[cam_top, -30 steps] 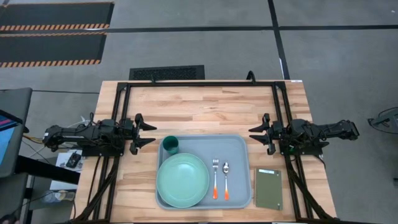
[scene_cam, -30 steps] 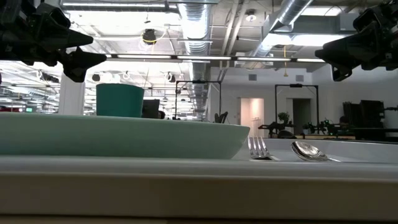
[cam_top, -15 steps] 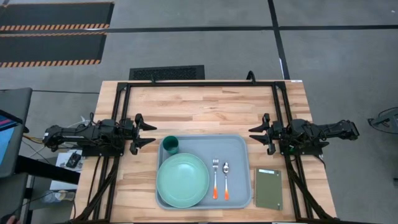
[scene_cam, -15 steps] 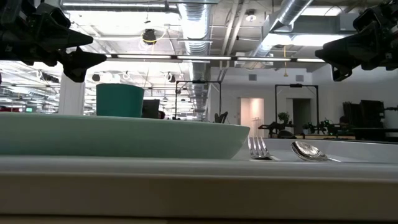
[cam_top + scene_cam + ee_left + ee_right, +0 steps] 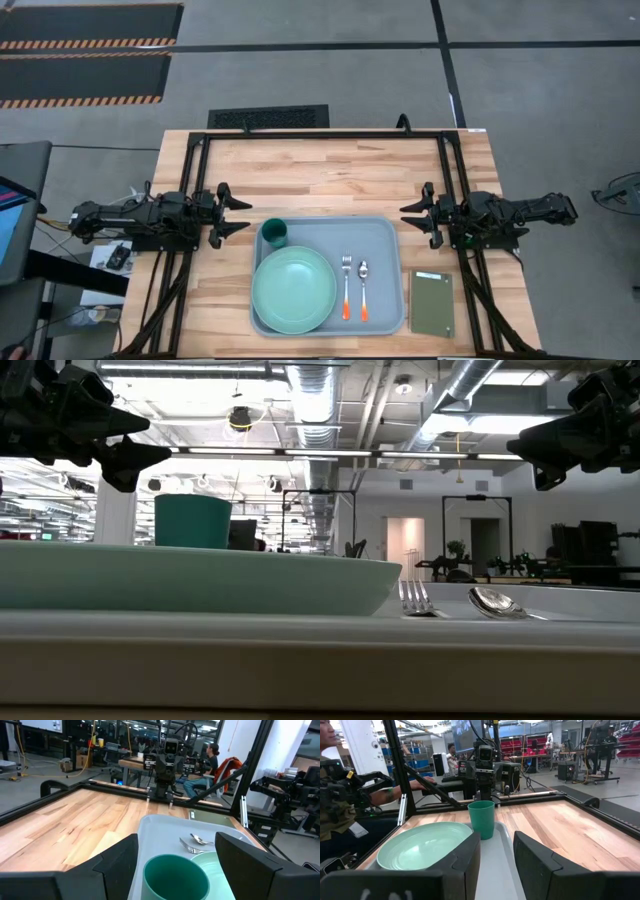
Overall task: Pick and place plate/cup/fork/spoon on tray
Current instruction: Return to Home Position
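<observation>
Unchanged across the last second. On tray (image 5: 385, 235): plate (image 5: 293, 290) at 7 o'clock, cup (image 5: 275, 235) at 10, fork (image 5: 346, 283) beside spoon (image 5: 363, 283) at centre. Left gripper (image 5: 236, 214), right gripper (image 5: 412, 214): released, empty, flanking. Task apparently complete.

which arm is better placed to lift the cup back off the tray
Left, probably. The cup stands in the tray's corner nearest the left gripper, which is open beside it. The right gripper, also open, sits past the tray's far side.

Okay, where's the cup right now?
In the high view the cup stands in the tray's far-left corner, just behind the plate, near the left gripper.
</observation>
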